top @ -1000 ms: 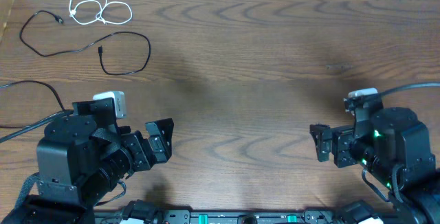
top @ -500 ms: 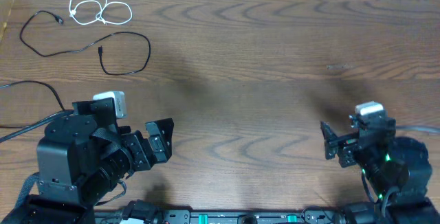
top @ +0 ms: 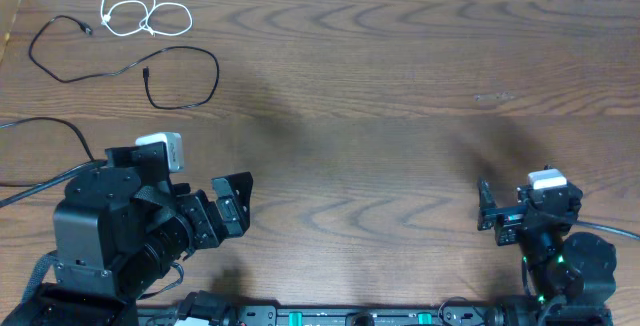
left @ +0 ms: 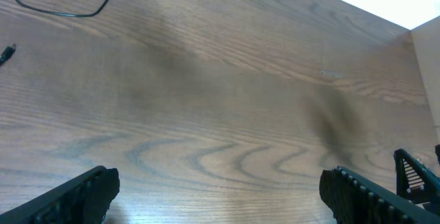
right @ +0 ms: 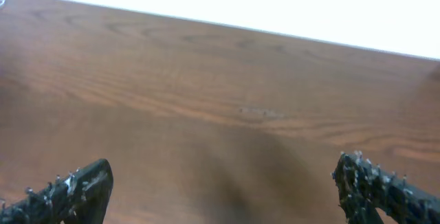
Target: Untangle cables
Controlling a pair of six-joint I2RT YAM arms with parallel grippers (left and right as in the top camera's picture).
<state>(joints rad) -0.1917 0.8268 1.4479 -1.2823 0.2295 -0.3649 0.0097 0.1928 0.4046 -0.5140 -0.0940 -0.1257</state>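
Left gripper (top: pixel 232 206) is raised high at our near edge, jaws spread wide and holding nothing. Back in the far left corner lie the cables. The white cable (top: pixel 140 12) is coiled in loops that cross one another, and just in front of it a black cable (top: pixel 216 76) lies in an open curve, seemingly apart from the white. We see another black cord by our left arm. Across the table (top: pixel 380 86), our right gripper (top: pixel 487 206) is likewise spread and empty, well apart from the cords. We judge the main risk is tugging one white loop and cinching the crossing tight, or snagging the thicker base wire (top: pixel 45 119) beside our left arm.
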